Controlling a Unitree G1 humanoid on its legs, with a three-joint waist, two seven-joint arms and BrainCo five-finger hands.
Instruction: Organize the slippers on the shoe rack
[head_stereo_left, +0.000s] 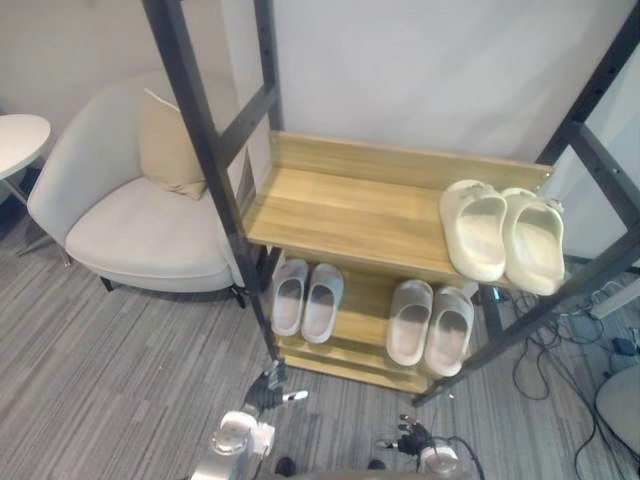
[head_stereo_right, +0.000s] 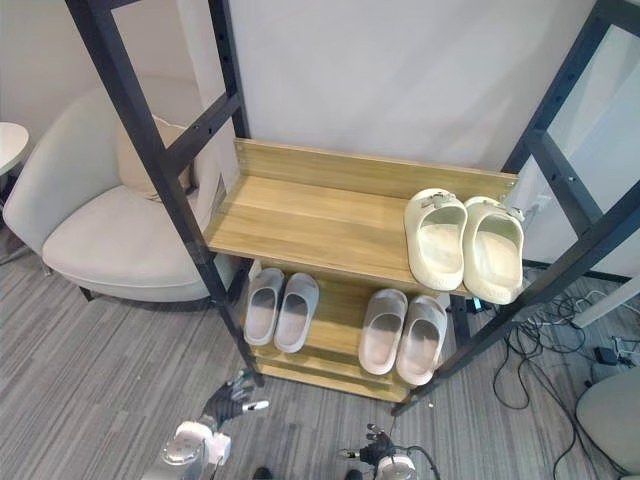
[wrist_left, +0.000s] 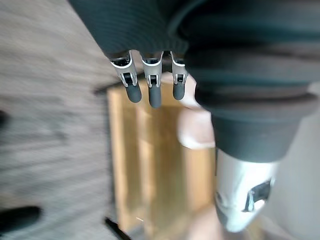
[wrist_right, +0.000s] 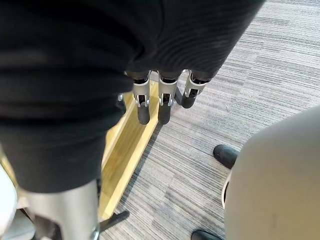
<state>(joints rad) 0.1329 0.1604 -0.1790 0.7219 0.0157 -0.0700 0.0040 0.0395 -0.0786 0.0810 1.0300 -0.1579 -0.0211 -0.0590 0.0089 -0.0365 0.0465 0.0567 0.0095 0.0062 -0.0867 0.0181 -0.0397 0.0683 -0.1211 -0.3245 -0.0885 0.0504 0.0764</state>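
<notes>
Black-framed wooden shoe rack (head_stereo_left: 330, 215) on grey carpet (head_stereo_left: 120, 360) against a white wall (head_stereo_left: 420, 70), beside one armchair (head_stereo_left: 130, 230): cream slipper pair (head_stereo_left: 475, 230) at the upper shelf's right end, left grey pair (head_stereo_left: 290, 295) and right grey pair (head_stereo_left: 410, 320) below, all apart from the low left hand (head_stereo_left: 268, 392) and right hand (head_stereo_left: 412, 437), both empty, fingers straight.

Light is bright and even, with the upper shelf (head_stereo_left: 340, 215) softly shading the lower slippers (head_stereo_left: 322, 300).

**Hidden, cut off, unclear**

The upper shelf (head_stereo_left: 340, 215) is hiding the back of the lower shelf (head_stereo_left: 365, 298). The rack's post (head_stereo_left: 205, 150) is covering part of the armchair (head_stereo_left: 140, 235). The edge is cutting the round table (head_stereo_left: 15, 140). In the left wrist view, a pale shape (wrist_left: 196, 131) is staying too unclear to name.
</notes>
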